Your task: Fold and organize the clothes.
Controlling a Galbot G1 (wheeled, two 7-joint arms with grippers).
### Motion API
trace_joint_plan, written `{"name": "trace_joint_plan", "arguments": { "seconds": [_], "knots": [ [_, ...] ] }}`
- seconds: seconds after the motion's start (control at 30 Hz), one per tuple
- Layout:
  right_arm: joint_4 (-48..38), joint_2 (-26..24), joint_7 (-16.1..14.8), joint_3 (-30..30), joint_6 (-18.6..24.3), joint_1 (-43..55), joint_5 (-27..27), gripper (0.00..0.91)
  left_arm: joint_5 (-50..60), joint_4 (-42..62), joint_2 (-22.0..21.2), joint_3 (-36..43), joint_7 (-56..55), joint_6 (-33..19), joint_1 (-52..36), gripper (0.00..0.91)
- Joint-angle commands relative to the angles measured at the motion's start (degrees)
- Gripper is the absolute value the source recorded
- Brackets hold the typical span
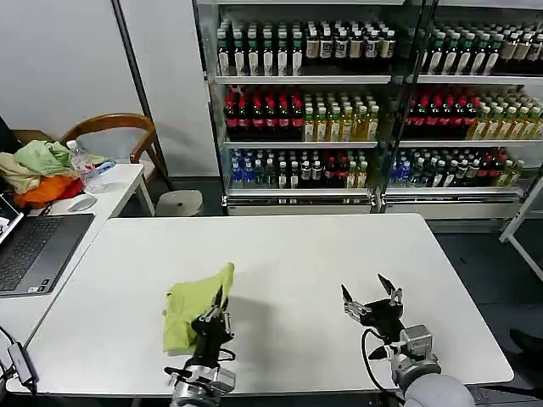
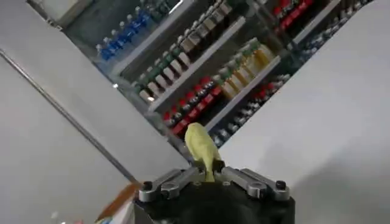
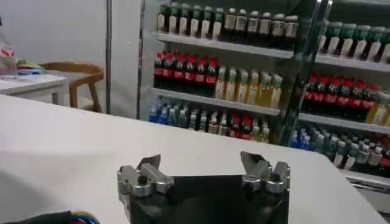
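Note:
The lime T-shirt (image 1: 188, 304) lies bunched and partly folded on the white table (image 1: 297, 254), at its front left. My left gripper (image 1: 216, 307) is at the shirt's right edge and is shut on a fold of the cloth. In the left wrist view a yellow-green strip of the T-shirt (image 2: 201, 146) rises from between the closed jaws of the left gripper (image 2: 207, 173). My right gripper (image 1: 372, 297) hovers over bare table to the right, open and holding nothing. The right gripper (image 3: 201, 167) has its fingers spread wide in its own wrist view.
A side table (image 1: 119, 182) at the left carries a laptop (image 1: 34, 250), a water bottle (image 1: 82, 165) and a heap of pale green and orange cloth (image 1: 38, 170). A wooden chair (image 1: 119, 127) stands behind it. Shelves of drink bottles (image 1: 339, 102) line the back.

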Motion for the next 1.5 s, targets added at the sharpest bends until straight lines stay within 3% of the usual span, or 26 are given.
{"name": "trace_joint_plan", "arguments": {
  "seconds": [0.03,0.13,0.17,0.2,0.37,0.6,0.87,1.0,1.13,1.4,1.5],
  "knots": [
    [-0.05,-0.03,-0.16,0.18,-0.09,0.42,-0.02,0.907,-14.98,1.11,-4.12,4.14,0.16,1.89,-5.2,0.081],
    [-0.3,-0.15,-0.18,0.18,-0.16,0.94,0.02,0.907,-19.74,2.34,-4.94,4.35,0.09,2.22,-6.86,0.081],
    [-0.37,-0.17,-0.21,0.19,-0.16,1.07,0.0,0.907,-21.74,2.94,-5.12,4.35,0.07,1.93,-7.17,0.625],
    [-0.42,-0.17,-0.22,0.21,-0.16,1.14,0.02,0.907,-25.54,3.45,-5.27,4.3,0.01,1.5,-7.83,0.907],
    [-0.83,-0.27,-0.36,0.21,-0.17,2.12,0.17,0.907,-35.39,3.92,-5.31,3.32,0.48,-4.02,-9.28,0.907],
    [-1.91,-0.17,-0.6,-0.16,-0.08,4.54,0.36,0.907,-38.66,-0.84,-3.22,1.12,3.27,-10.15,-7.87,0.907],
    [-4.13,0.69,-1.91,-3.06,0.14,7.69,2.24,0.907,-47.93,-4.62,0.48,-17.04,7.5,-13.22,-5.44,0.907],
    [-5.39,2.31,-2.18,-7.29,-3.27,9.94,12.04,0.907,-56.29,-0.95,4.66,-29.05,8.66,-13.61,-3.07,0.907],
    [-7.54,4.34,-2.88,-12.28,-5.32,11.61,17.63,0.907,-60.71,0.88,6.84,-36.93,11.19,-13.24,0.1,0.907],
    [-12.61,8.28,-4.42,-18.67,-7.56,13.82,29.68,0.907,-59.42,0.37,6.66,-39.62,13.56,-13.77,3.83,0.907],
    [-13.89,9.26,-4.06,-19.62,-7.84,14.42,31.86,0.907,-57.46,0.87,6.23,-38.92,13.5,-14.35,3.93,0.907]
  ]
}}
